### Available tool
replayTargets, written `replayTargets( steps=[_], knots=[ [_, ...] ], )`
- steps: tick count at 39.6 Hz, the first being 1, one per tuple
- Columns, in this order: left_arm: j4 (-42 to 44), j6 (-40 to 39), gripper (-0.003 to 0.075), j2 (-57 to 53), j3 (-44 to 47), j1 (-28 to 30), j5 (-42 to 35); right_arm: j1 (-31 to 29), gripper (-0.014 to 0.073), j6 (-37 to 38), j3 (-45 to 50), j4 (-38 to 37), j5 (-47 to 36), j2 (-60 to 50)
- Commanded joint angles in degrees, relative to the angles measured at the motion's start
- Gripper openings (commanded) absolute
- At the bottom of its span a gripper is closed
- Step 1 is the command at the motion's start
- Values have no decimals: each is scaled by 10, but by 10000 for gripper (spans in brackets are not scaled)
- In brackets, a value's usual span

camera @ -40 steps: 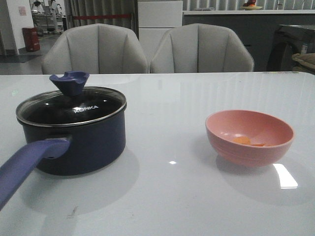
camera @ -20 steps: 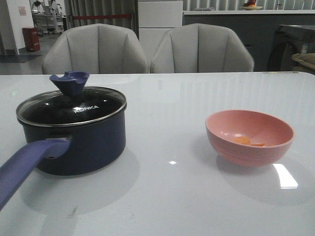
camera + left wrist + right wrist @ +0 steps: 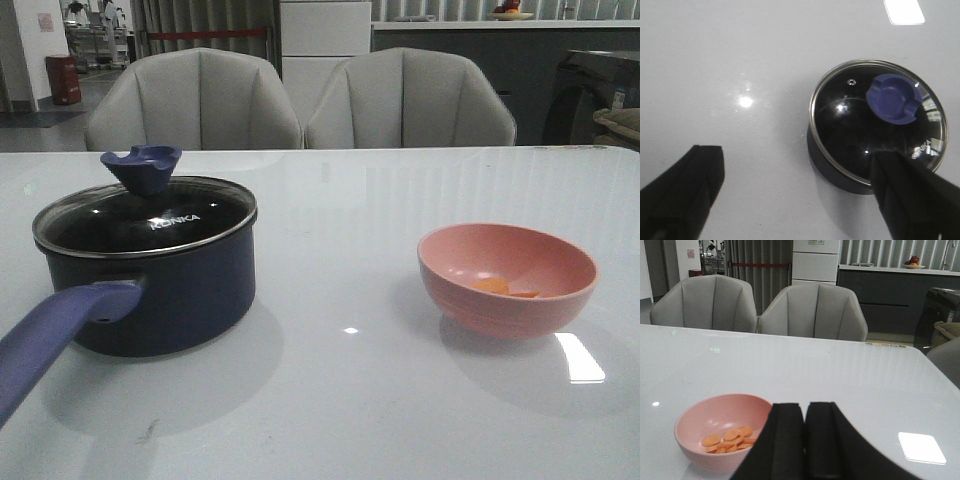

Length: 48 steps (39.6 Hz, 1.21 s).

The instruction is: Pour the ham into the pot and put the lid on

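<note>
Bare desk (image 3: 340, 300) lies open between the pot (image 3: 165, 290) and the pink bowl (image 3: 508, 278), which stand well apart. The lid (image 3: 150, 215) closes the pot's mouth, its knob (image 3: 142, 167) unobstructed from above.

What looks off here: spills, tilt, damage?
Nothing stands out. The lid sits level on the pot, the ham is all inside the pink bowl, and the table shows no spill.

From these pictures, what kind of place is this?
Probably a showroom or a lab's dining corner, not a home kitchen: a glossy white table with two grey upholstered chairs, a counter behind, and a red barrier belt in the background.
</note>
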Motion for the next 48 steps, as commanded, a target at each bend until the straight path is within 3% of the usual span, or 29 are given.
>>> replayTargets(
  steps=[1, 16, 48],
  knots=[
    [-9, 0, 693, 36, -45, -31, -13, -3, 136, -2, 6, 0, -45, -5],
    [-9, -2, 693, 199, -165, -108, 28, -3, 136, -2, 6, 0, -45, -5],
    [-9, -2, 692, 430, -418, -116, 242, -3, 136, -2, 6, 0, -45, -5]
  ],
)
